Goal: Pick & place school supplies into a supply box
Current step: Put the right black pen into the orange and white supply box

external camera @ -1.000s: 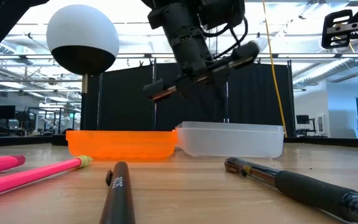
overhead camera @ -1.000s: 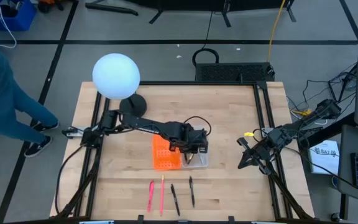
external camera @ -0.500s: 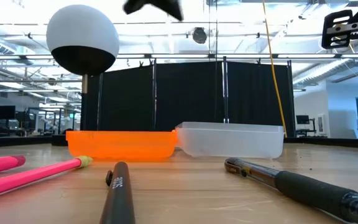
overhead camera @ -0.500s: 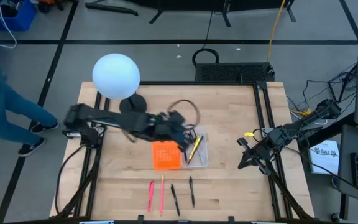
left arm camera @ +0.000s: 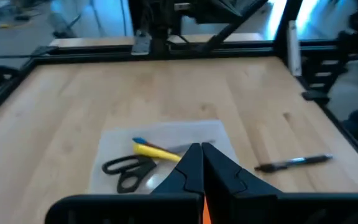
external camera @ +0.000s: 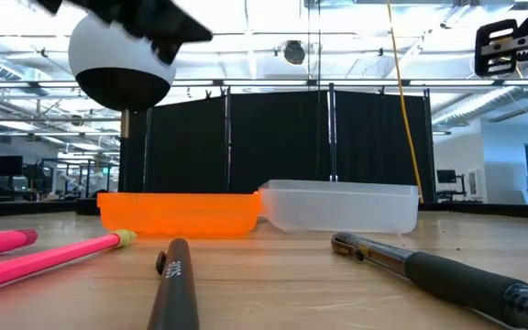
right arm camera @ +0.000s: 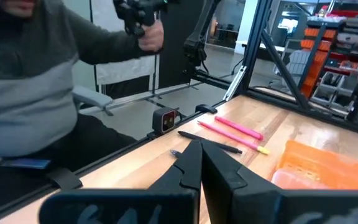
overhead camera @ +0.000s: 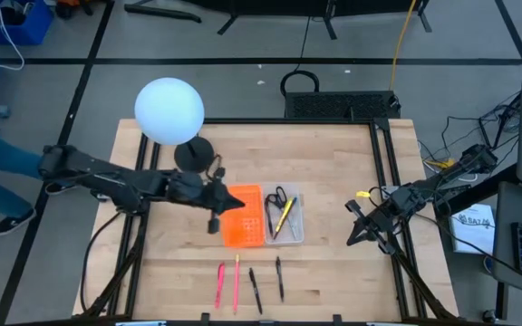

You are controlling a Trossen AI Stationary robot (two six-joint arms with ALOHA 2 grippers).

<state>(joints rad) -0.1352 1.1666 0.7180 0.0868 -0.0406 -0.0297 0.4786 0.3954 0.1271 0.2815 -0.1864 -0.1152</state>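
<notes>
Nearest the worktop's front edge lie four pens: two pink and two black, well apart from either arm. Behind them, the supply box holds scissors and a yellow pen in its clear half. Left tool, clenched and empty, hangs over the left part of the orange half; right tool, apparently clenched too, waits at the right edge. Next pick probably calls for opening over a pen.

supply box unblocked, lamp behind
</notes>
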